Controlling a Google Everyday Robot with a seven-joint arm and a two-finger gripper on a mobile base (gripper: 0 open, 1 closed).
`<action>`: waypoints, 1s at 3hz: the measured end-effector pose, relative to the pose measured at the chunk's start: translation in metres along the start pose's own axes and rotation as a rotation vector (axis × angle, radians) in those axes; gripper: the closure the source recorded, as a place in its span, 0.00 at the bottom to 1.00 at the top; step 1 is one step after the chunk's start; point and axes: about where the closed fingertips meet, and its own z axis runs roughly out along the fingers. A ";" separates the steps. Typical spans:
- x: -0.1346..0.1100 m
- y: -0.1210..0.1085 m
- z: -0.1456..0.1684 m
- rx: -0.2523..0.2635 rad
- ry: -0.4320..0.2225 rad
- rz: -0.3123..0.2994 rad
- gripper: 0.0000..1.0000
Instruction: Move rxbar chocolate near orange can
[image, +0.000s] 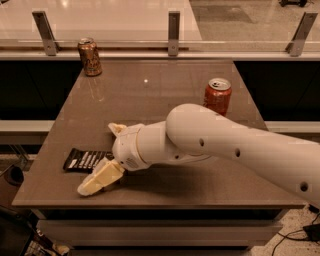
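Observation:
The rxbar chocolate (84, 160), a flat black wrapper with white lettering, lies near the table's front left edge. My gripper (107, 153) is open, with one cream finger (100, 178) in front of the bar's right end and the other (117, 129) behind it; the bar's right end is hidden by the gripper. The orange can (90, 56), dull brownish-orange with a silver top, stands upright at the table's far left corner, well away from the bar.
A brighter red-orange can (218, 95) stands upright on the right side of the brown table (150, 90). A glass rail with metal posts (173, 33) runs behind the table. My white arm (240, 150) crosses the front right.

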 end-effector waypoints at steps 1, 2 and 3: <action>0.004 0.012 0.014 -0.010 0.010 0.015 0.17; 0.002 0.012 0.012 -0.010 0.010 0.015 0.41; -0.002 0.012 0.010 -0.010 0.010 0.015 0.64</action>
